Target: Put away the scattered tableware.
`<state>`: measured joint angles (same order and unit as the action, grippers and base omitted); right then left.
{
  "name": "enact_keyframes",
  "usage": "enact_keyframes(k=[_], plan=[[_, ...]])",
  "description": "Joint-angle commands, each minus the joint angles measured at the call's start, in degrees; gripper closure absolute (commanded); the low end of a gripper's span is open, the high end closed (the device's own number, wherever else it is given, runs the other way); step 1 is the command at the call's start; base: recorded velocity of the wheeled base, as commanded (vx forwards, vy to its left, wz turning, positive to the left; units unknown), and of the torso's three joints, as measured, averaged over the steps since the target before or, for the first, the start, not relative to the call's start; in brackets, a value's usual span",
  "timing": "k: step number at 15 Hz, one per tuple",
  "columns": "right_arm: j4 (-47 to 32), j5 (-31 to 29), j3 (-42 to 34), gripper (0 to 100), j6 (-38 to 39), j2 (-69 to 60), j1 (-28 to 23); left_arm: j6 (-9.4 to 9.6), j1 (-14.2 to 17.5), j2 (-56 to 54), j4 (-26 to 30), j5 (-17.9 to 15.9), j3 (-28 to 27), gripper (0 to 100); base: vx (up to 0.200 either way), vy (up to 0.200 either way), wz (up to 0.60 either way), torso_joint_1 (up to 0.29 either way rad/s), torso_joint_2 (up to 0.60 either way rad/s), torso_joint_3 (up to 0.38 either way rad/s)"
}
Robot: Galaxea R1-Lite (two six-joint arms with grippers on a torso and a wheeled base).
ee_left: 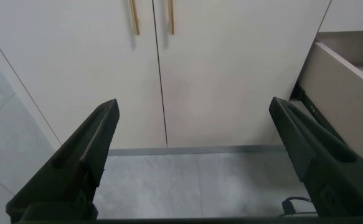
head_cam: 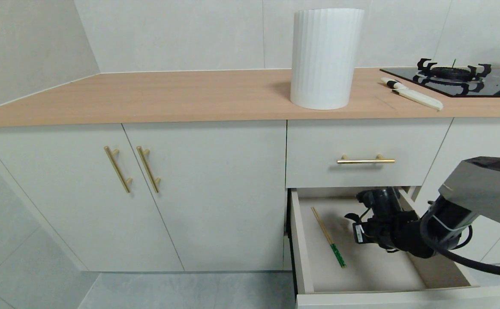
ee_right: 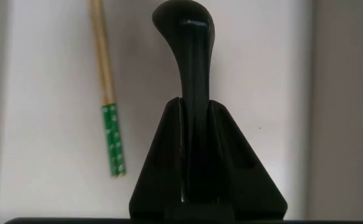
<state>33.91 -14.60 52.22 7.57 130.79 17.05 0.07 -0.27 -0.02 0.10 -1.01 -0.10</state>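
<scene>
Chopsticks [head_cam: 328, 237] lying in the open drawer [head_cam: 300, 240], right hand [head_cam: 368, 201] low over it just beside them, knife [head_cam: 411, 93] up on the tabletop [head_cam: 168, 96]. Left hand [ee_left: 193, 155] spread wide, holding nothing, facing the cupboard doors [ee_left: 231, 68]. Right hand's fingers [ee_right: 165, 146] clamped on a black utensil [ee_right: 184, 37], its rounded end over the drawer floor.

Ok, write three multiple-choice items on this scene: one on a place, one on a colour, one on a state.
1. The chopsticks lie:
A. on the counter
B. in the open drawer
C. on the floor

2. The chopsticks' painted ends are:
A. green
B. red
C. blue

3. The right gripper is:
A. open
B. shut on the chopsticks
C. shut on a black utensil

Answers:
1 B: they rest on the pulled-out drawer's bottom.
2 A: the right wrist view shows green ends.
3 C: the fingers clamp the utensil's stem.
</scene>
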Motion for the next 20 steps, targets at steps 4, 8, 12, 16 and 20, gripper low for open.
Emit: enact_keyframes(k=[4, 8, 12, 16, 20], plan=[[2.5, -1.7, 0.3, 100, -0.1, 5.3, 0.1, 0.01, 0.0, 0.0, 0.0, 0.0, 0.0, 0, 0.000, 0.000, 0.00, 0.000, 0.00, 0.000], [2.5, -1.7, 0.5, 100, -0.1, 5.6, 0.1, 0.01, 0.0, 0.0, 0.0, 0.0, 0.0, 0, 0.000, 0.000, 0.00, 0.000, 0.00, 0.000], [2.5, -1.8, 0.8, 100, -0.1, 5.6, 0.1, 0.01, 0.0, 0.0, 0.0, 0.0, 0.0, 0, 0.000, 0.000, 0.00, 0.000, 0.00, 0.000], [2.5, -1.8, 0.8, 0, -0.1, 5.6, 0.1, 0.01, 0.0, 0.0, 0.0, 0.0, 0.0, 0, 0.000, 0.000, 0.00, 0.000, 0.00, 0.000], [2.5, -1.9, 0.7, 0, 0.0, 5.0, 0.1, 0.01, 0.0, 0.0, 0.0, 0.0, 0.0, 0, 0.000, 0.000, 0.00, 0.000, 0.00, 0.000]])
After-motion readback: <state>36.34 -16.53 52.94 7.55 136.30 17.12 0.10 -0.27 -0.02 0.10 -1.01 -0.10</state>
